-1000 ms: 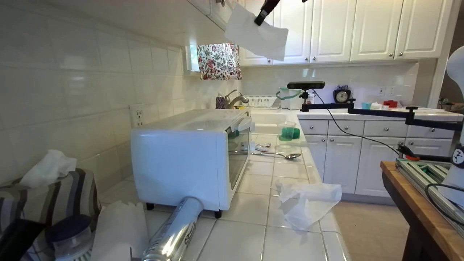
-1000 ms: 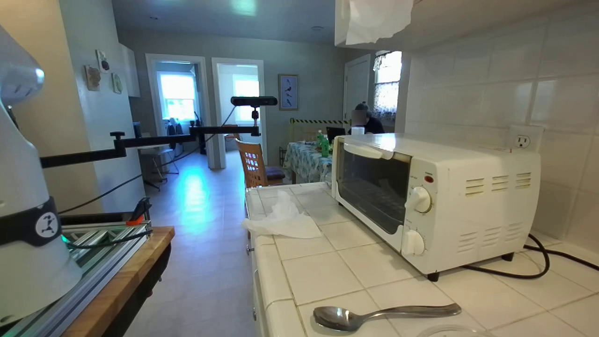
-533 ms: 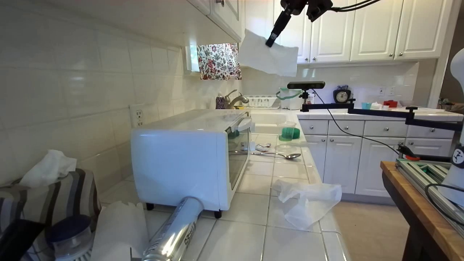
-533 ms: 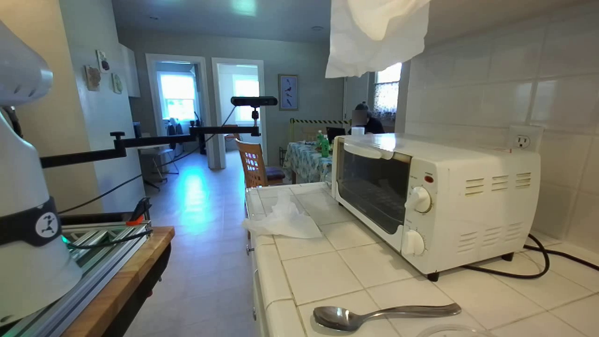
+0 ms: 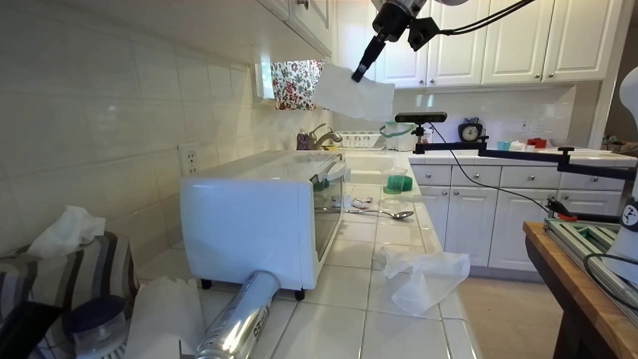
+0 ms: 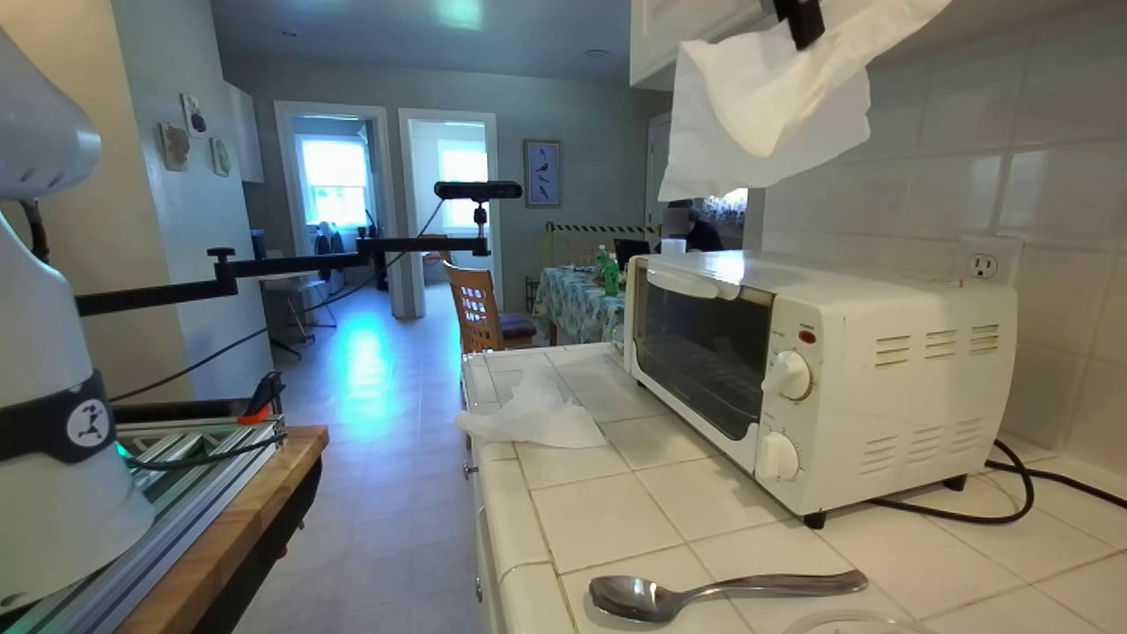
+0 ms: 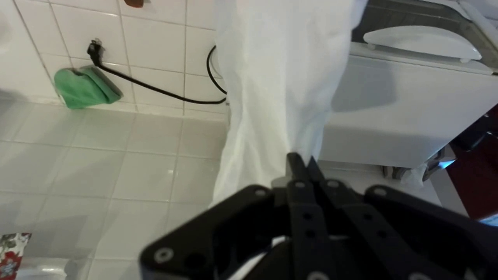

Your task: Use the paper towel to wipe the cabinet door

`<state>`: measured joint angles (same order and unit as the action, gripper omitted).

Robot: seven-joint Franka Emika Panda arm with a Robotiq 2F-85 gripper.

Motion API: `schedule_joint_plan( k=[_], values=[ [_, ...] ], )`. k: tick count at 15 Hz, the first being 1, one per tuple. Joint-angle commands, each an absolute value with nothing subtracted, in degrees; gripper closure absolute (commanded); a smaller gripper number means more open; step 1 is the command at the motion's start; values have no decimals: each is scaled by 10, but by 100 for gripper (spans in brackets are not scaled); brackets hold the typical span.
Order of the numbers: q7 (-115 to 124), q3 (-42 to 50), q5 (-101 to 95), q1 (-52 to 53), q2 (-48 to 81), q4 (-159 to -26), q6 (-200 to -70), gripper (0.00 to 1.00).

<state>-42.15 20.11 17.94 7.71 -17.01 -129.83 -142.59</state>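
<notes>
Above the white-tiled kitchen counter (image 5: 341,289), the end effector (image 5: 357,77) pinches the paper towel (image 5: 355,95).

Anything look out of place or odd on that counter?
Yes: a crumpled white sheet lies loose on the tiled counter beside the toaster oven, on its door side, part of it poking past the counter's edge, so it looks dropped. The paper towel is pinched in the gripper. No spill or damage stands out.
</notes>
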Motion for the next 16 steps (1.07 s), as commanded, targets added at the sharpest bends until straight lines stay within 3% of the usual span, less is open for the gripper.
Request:
schedule_joint_plan(
  k=[1,4,5,7,16],
  values=[
    [-477,187,229,76,-149,-1285,-1437,100],
    [-496,173,251,74,-146,-1283,-1442,100],
    [-500,170,255,73,-147,-1282,-1440,74],
    [-503,164,251,69,-148,-1280,-1442,68],
    [-495,152,249,66,-153,-1278,-1436,2]
  ],
)
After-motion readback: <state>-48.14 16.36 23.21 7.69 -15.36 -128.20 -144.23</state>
